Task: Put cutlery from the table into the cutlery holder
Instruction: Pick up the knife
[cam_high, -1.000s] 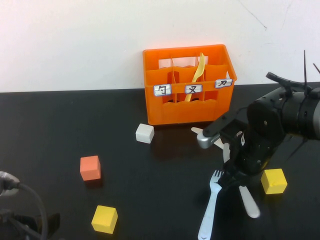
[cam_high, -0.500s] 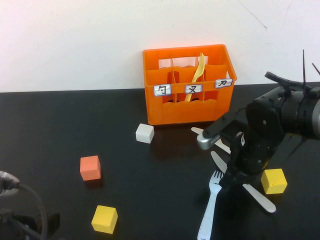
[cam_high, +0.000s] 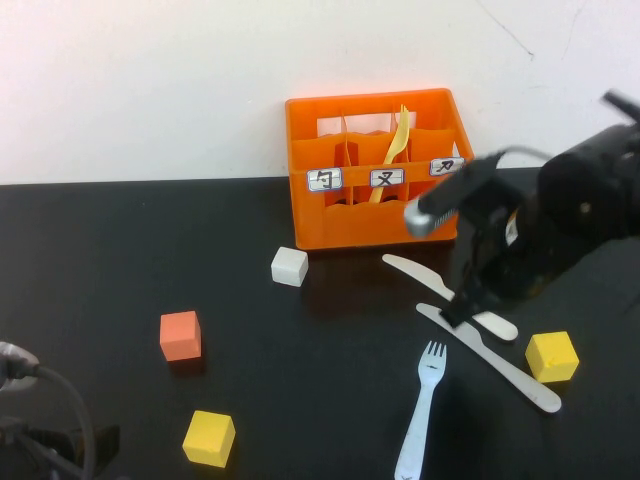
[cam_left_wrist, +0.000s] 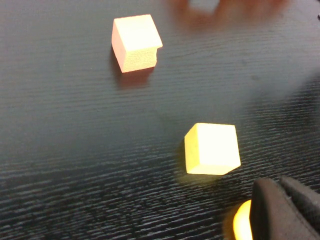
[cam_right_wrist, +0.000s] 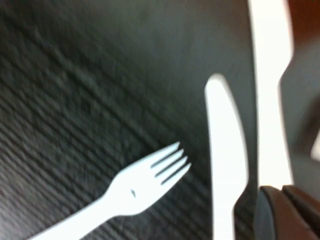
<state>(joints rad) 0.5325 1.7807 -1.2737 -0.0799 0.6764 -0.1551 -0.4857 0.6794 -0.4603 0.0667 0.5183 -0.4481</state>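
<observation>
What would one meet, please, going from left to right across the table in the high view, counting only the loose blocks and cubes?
Orange cube → yellow cube → white block → second yellow cube.

The right arm reaches in from the right edge, its wrist bent downward, and the right gripper (cam_high: 462, 312) hangs low with its jaws closed and nothing between them. The left arm sits parked at the near left corner; the left gripper (cam_left_wrist: 287, 210), also closed, shows only as dark fingertips.
</observation>
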